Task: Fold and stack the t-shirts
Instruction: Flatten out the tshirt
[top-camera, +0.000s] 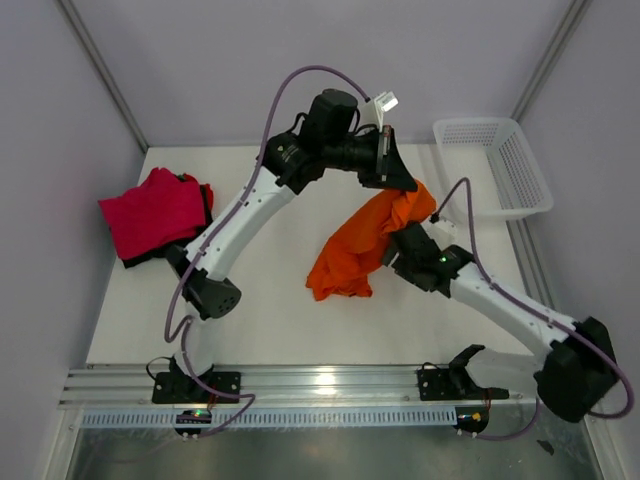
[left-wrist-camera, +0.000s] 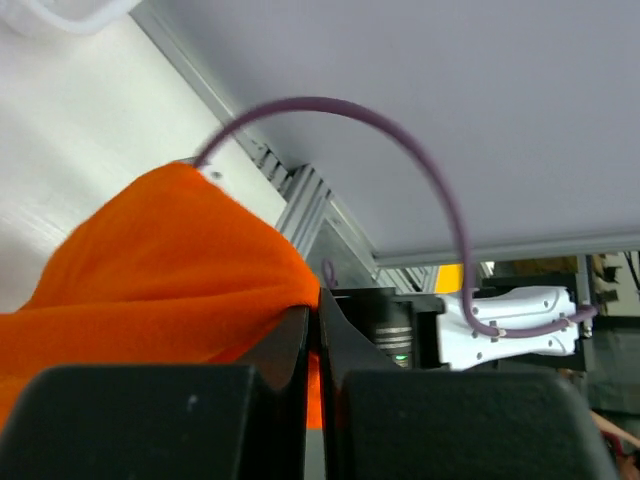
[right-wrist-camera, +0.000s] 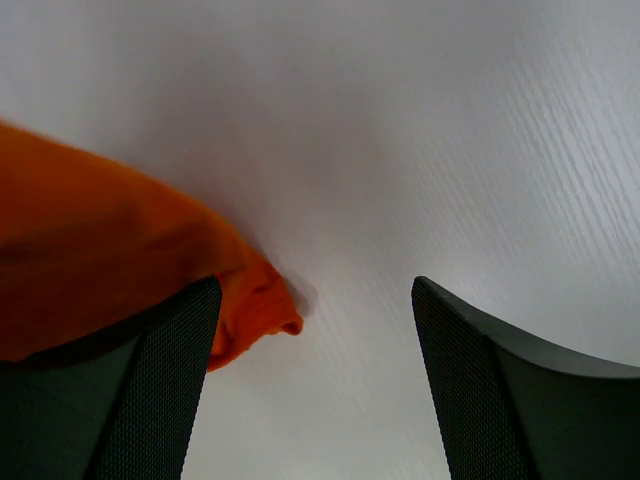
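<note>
The left gripper (left-wrist-camera: 318, 312) has its fingers clamped on a fold of the orange t-shirt (left-wrist-camera: 150, 270). The right gripper (right-wrist-camera: 315, 290) stands spread wide over the table (right-wrist-camera: 450, 150), with a cloth corner just inside one finger. Well away, the pink t-shirt (top-camera: 155, 212) lies on the black t-shirt (top-camera: 207, 197). The white basket (top-camera: 522, 190) stands apart.

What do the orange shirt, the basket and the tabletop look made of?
The orange shirt: soft matte cloth, probably cotton knit; it drapes and creases. The basket: white plastic, judging by its moulded mesh walls. The tabletop: white laminate or painted board; faint linear grain, slight sheen.
</note>
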